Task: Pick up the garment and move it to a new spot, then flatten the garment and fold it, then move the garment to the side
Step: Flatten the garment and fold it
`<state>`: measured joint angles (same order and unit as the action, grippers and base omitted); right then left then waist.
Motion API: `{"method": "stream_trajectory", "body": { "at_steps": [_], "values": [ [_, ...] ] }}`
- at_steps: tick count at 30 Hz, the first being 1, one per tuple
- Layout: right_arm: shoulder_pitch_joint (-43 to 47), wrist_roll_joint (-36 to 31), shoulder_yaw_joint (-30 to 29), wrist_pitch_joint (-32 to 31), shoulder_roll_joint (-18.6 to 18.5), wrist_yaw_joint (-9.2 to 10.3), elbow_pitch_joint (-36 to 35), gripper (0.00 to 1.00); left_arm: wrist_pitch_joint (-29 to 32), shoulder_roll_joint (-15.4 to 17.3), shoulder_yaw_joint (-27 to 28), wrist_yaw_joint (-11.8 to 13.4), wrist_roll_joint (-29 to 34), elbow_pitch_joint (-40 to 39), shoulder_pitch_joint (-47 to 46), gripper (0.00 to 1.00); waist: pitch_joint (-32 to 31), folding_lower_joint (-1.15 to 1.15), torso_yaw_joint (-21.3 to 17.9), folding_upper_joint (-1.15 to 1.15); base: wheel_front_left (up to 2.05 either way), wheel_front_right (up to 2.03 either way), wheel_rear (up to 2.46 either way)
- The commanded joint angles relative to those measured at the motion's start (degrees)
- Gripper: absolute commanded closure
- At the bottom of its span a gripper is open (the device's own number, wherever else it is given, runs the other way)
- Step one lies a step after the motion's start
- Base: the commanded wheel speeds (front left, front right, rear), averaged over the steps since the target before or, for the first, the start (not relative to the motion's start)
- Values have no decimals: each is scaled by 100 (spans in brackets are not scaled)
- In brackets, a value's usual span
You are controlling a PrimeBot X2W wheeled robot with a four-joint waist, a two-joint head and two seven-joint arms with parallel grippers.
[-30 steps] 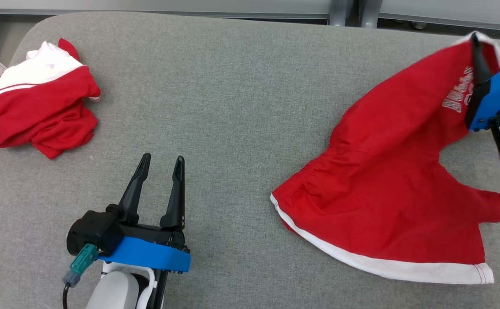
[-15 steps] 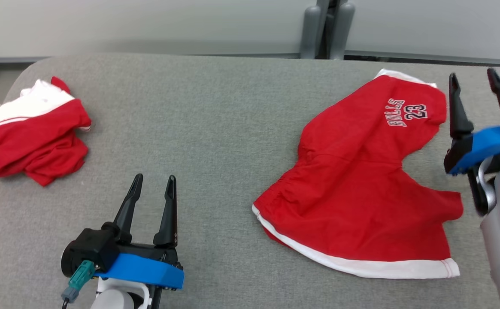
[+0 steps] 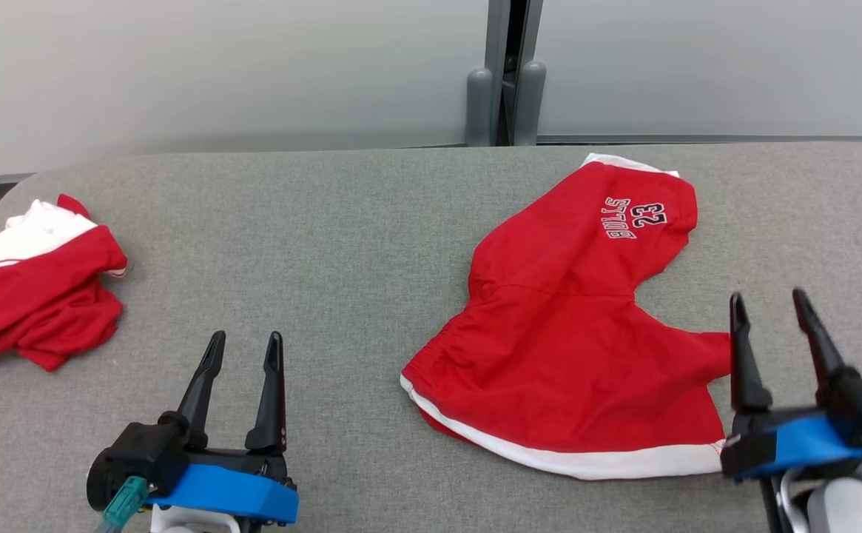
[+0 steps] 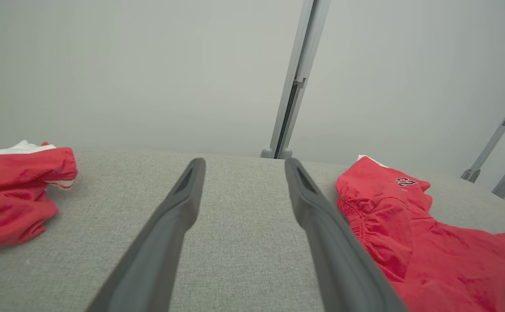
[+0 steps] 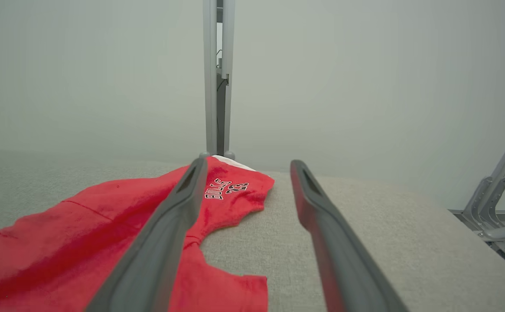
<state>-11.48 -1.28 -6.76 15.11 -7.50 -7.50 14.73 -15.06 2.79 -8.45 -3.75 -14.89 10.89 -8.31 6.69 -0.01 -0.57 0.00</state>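
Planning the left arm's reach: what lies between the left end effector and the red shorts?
Just bare grey table between the left end effector and the red shorts; the head view shows it.

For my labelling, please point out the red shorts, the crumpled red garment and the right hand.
red shorts (image 3: 578, 355), head view, middle of the red cloth.
crumpled red garment (image 3: 38, 296), head view, its red folds.
right hand (image 3: 767, 297), head view, midway between the fingertips.
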Motion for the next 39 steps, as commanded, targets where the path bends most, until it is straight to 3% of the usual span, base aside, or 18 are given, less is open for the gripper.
{"method": "stream_trajectory", "body": {
  "at_steps": [1,12,25,31,39],
  "values": [
    [303,28,11,0,112,1,-198,0,-17,21,47,-35,40,-14,66,0,-48,1,-35,0,0,0,0],
    [1425,105,31,-177,448,1,-1098,0,-17,30,149,3,187,-22,173,0,-157,1,-33,0,0,0,0],
    [1512,181,28,-309,468,1,-1044,0,-18,69,99,-149,286,102,-84,0,-107,1,2,0,0,0,0],
    [1445,90,-52,-317,466,1,-653,0,-14,223,-303,-298,398,513,-551,0,36,1,-117,0,0,0,0],
    [1197,132,-33,-235,466,1,-68,0,113,559,-1268,-372,379,1211,-1134,0,304,1,-391,0,0,0,0]
  ]
}}
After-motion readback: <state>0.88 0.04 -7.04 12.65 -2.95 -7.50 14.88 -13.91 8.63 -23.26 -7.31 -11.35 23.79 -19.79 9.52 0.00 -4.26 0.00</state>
